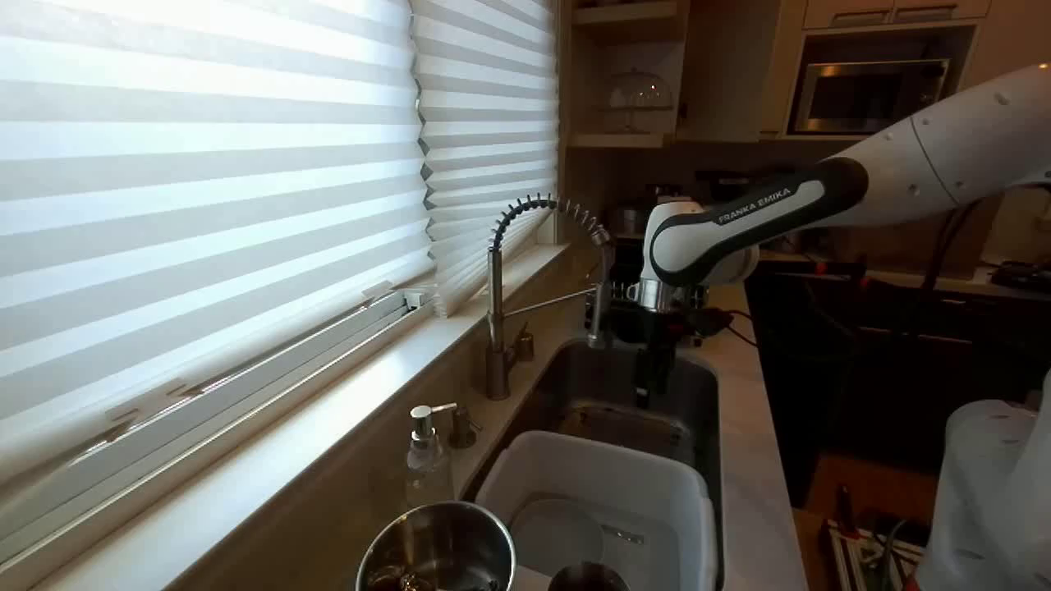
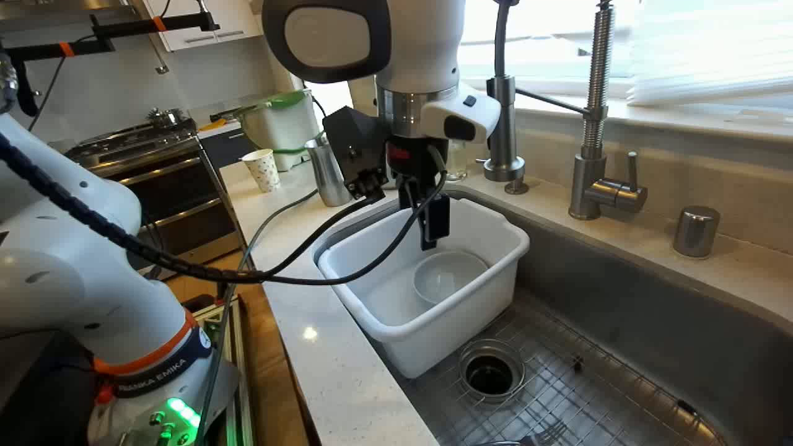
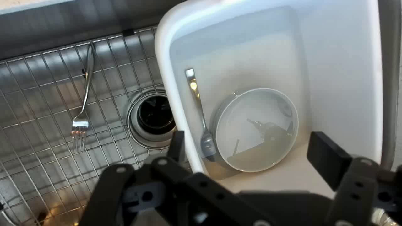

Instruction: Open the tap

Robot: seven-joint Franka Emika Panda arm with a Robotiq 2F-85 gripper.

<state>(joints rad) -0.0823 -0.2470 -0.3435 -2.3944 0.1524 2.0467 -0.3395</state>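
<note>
The tap (image 1: pixel 497 320) is a tall silvery faucet with a spring-wrapped arched neck, behind the sink; its body also shows in an exterior view (image 2: pixel 587 186) with its top cut off. Its lever handle (image 2: pixel 621 191) sticks out from the side of the base, with the lever upright. Its spray head (image 2: pixel 505 139) points down over the sink edge. My gripper (image 2: pixel 433 232) points down above the white tub, apart from the tap. In the wrist view my gripper (image 3: pixel 249 150) is open, with nothing between its fingers. The tap is out of the wrist view.
The white tub (image 2: pixel 396 331) stands in the sink with a bowl (image 3: pixel 257 128) and a spoon (image 3: pixel 198 97) in it. A fork (image 3: pixel 83 103) lies on the sink grid. A soap pump (image 1: pixel 427 460), metal pot (image 1: pixel 435 550), metal cylinder (image 2: pixel 696 232), cup (image 2: pixel 263 170) and jug (image 2: pixel 329 170) stand around.
</note>
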